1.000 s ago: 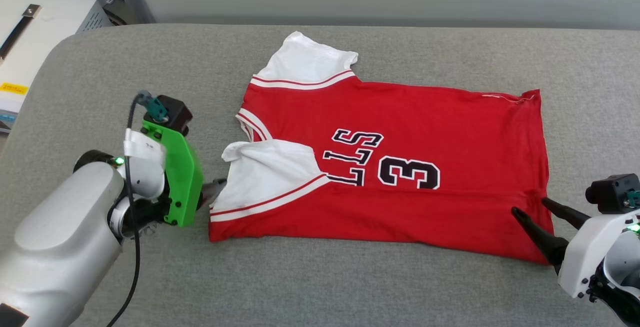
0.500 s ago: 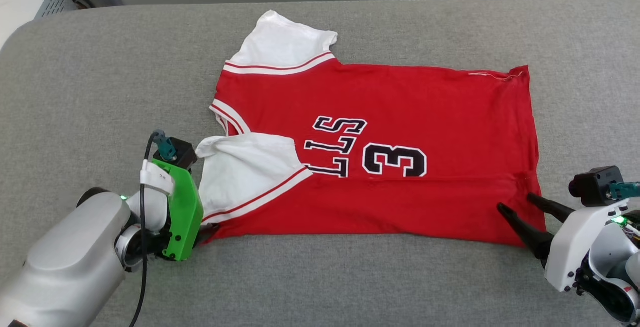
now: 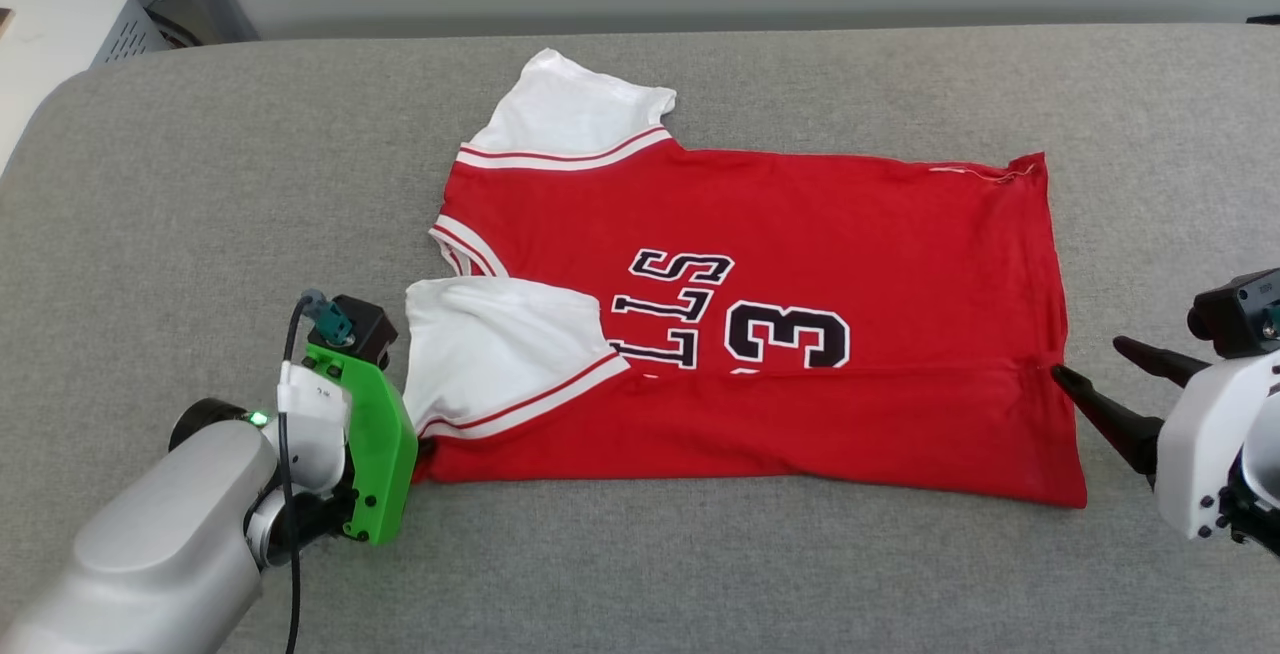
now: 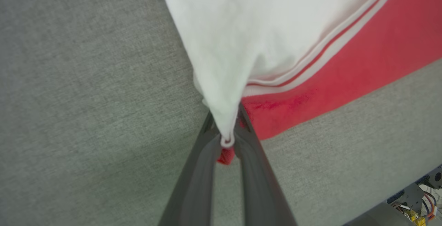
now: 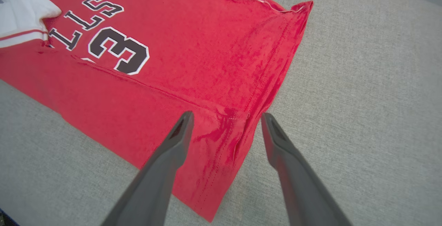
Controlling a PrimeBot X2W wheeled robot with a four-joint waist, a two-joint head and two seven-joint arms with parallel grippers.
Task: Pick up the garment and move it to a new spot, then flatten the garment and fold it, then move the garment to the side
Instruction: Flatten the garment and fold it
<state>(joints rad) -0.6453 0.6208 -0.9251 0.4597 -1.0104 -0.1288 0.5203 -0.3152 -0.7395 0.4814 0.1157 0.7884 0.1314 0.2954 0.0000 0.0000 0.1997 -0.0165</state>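
The garment (image 3: pixel 800 264), a red jersey with white sleeves and black lettering, lies spread on the grey cushion with its near long edge folded over. My left gripper (image 3: pixel 420 449) is at its near-left corner. In the left wrist view that gripper (image 4: pixel 226 129) is shut on the garment (image 4: pixel 276 29), pinching the white sleeve's tip with a bit of red cloth below it. My right gripper (image 3: pixel 1090 357) is open at the hem on the right. Seen from the right wrist, its fingers (image 5: pixel 227 115) hover on either side of the hem where the fold of the garment (image 5: pixel 193 56) ends.
The grey padded surface (image 3: pixel 700 554) runs wide on all sides of the jersey. White equipment with cables (image 3: pixel 60 24) stands beyond its far-left corner, and a pale wall runs along the back.
The head camera has shifted. My left gripper moved in to the near-left corner and closed on the sleeve tip. My right gripper stays open and sits slightly farther right along the hem.
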